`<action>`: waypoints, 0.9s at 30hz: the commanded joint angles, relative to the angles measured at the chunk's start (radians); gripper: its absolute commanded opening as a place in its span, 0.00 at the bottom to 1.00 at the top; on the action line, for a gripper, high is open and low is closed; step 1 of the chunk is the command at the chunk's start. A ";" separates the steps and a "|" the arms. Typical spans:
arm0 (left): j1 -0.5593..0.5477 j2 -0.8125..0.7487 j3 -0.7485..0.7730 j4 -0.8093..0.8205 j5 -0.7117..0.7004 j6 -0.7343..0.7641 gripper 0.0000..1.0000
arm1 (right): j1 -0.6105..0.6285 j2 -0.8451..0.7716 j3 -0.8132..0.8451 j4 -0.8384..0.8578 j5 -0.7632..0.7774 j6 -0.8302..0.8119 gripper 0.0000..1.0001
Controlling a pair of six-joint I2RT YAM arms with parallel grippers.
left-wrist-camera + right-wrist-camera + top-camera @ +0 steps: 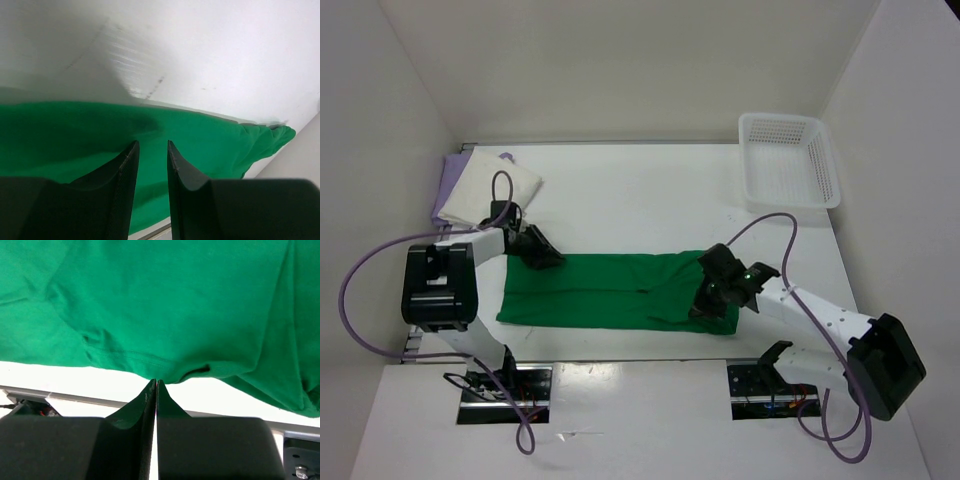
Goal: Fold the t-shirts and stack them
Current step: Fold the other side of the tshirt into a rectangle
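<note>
The bright green t-shirt (610,290) lies folded lengthwise across the middle of the table, long side running left to right. My left gripper (542,252) is low over its far left corner. Its jaws stand open, with green cloth (200,145) showing in the gap (152,145) and nothing pinched. My right gripper (705,300) is at the shirt's near edge towards the right. In the right wrist view it (156,382) is shut, with the hem of the green cloth (175,305) drawn down into its tips. An off-white t-shirt (490,190) lies folded on a lavender one (450,180) at the far left.
A white mesh basket (790,160) stands at the far right corner. White walls close in the table on the left, back and right. The near table edge and arm mounts run just below the green shirt.
</note>
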 commanded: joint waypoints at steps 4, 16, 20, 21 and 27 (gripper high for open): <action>-0.118 -0.148 0.060 -0.039 -0.062 0.036 0.36 | -0.084 0.087 0.148 0.002 0.077 -0.073 0.05; -0.170 0.062 -0.007 0.091 0.075 -0.023 0.37 | -0.097 0.045 0.004 -0.001 0.123 0.055 0.00; -0.046 0.094 -0.027 0.091 0.085 -0.012 0.35 | -0.037 0.045 -0.007 -0.030 0.114 0.111 0.00; -0.026 0.084 -0.027 0.091 0.085 -0.012 0.35 | -0.011 0.035 -0.018 -0.042 0.114 0.140 0.00; 0.041 0.051 -0.027 0.082 0.076 0.008 0.35 | 0.021 -0.011 -0.071 -0.053 0.031 0.201 0.00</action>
